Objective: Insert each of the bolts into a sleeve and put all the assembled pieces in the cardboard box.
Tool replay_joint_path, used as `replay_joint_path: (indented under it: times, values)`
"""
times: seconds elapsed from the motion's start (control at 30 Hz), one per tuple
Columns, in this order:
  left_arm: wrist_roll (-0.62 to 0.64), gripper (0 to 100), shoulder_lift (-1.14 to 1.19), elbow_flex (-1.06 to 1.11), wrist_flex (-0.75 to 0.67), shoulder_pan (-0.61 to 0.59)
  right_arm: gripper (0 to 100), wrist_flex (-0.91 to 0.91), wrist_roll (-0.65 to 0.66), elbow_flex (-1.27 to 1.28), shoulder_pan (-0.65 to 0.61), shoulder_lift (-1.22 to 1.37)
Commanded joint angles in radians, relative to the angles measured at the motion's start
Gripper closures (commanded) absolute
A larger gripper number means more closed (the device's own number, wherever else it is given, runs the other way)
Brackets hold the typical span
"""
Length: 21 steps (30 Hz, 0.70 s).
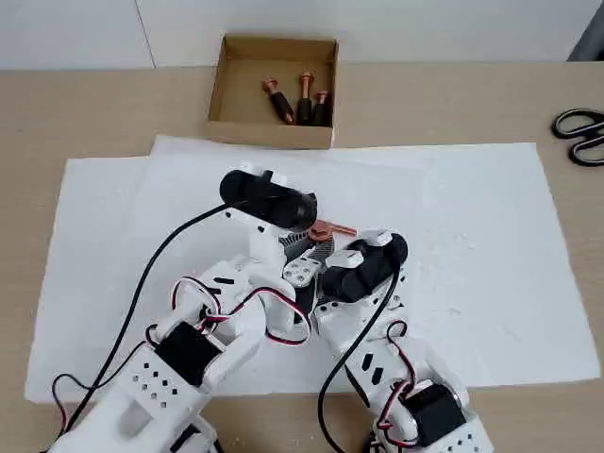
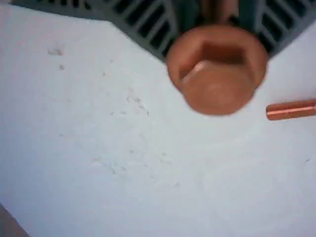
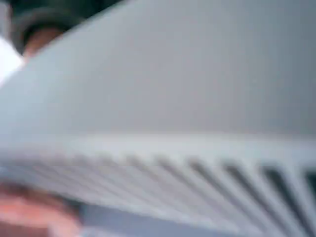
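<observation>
The copper bolt (image 1: 330, 229) is off the paper (image 1: 472, 236), between the left gripper (image 1: 300, 226) and right gripper (image 1: 326, 253). I cannot tell which fingers hold it. 3 pieces (image 1: 304, 97) lie in the cardboard box (image 1: 219, 104).

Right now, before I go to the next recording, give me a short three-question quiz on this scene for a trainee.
1. Multiple choice: how many assembled pieces lie in the cardboard box? A) one B) three C) five
2. True or false: the scissors lie off the white sheet, on the bare table.
3. Short answer: what copper part shows up close in the left wrist view, its head toward the camera?
Key: 1 B. 2 True. 3 A bolt.
</observation>
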Motion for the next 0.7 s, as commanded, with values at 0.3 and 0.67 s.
replay_joint_path:
  times: [0.3, 0.67]
  values:
    - [-0.032, 99, -0.009, -0.031, 0.043, 0.0, 99.5, -0.027, -0.008, -0.009, 0.001, -0.019]
    - [-0.031, 88, -0.015, -0.033, 0.08, 0.0, 99.5, -0.027, -0.008, -0.009, 0.001, -0.019]
